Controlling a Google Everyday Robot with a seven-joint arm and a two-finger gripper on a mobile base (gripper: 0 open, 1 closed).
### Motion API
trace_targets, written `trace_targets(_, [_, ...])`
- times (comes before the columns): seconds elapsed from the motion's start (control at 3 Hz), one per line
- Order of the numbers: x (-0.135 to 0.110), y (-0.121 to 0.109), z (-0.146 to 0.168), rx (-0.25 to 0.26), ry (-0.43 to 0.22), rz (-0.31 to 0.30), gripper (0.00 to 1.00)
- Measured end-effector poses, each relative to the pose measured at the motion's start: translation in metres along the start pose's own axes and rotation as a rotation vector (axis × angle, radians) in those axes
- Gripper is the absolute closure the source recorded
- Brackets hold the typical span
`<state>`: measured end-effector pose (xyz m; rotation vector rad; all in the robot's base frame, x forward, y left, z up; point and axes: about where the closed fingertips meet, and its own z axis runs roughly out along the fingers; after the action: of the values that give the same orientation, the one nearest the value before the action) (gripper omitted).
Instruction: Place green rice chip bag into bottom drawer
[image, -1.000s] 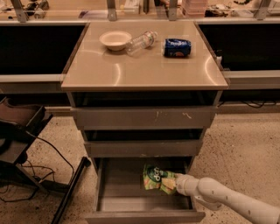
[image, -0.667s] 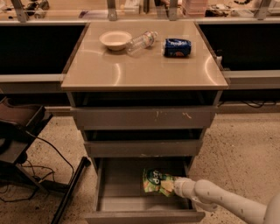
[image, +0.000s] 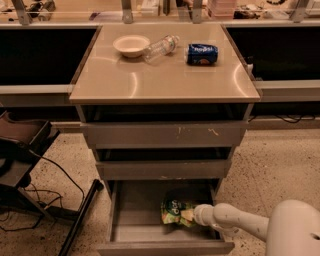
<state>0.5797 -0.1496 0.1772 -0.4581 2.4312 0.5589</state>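
Observation:
The green rice chip bag (image: 174, 211) lies crumpled inside the open bottom drawer (image: 135, 222), right of the middle of its grey tray. My gripper (image: 195, 215) reaches down into the drawer from the lower right on a white arm and sits against the bag's right edge. The bag's white lettering and a yellow patch show on top.
A white bowl (image: 131, 45), a clear plastic bottle (image: 161, 47) lying on its side and a blue soda can (image: 202, 53) sit at the back of the cabinet top (image: 150, 80). The scratched upper drawer (image: 165, 134) and middle drawer (image: 162, 169) are shut. A dark chair base (image: 30, 165) with cables stands at the left.
The arm has moved down and sits lower in the drawer. The bag has been lowered with the gripper into the drawer.

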Motion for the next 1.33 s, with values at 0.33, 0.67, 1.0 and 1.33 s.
trace_targets(0.33, [0.0065, -0.0013, 0.0143, -0.001, 0.029, -0.012, 1.00])
trace_targets(0.67, [0.0065, -0.0012, 0.0148, -0.001, 0.030, -0.013, 0.81])
trace_targets(1.0, [0.0065, -0.0011, 0.0148, -0.001, 0.030, -0.013, 0.58])
trace_targets(1.33, [0.0065, -0.0011, 0.0148, -0.001, 0.030, -0.013, 0.35])
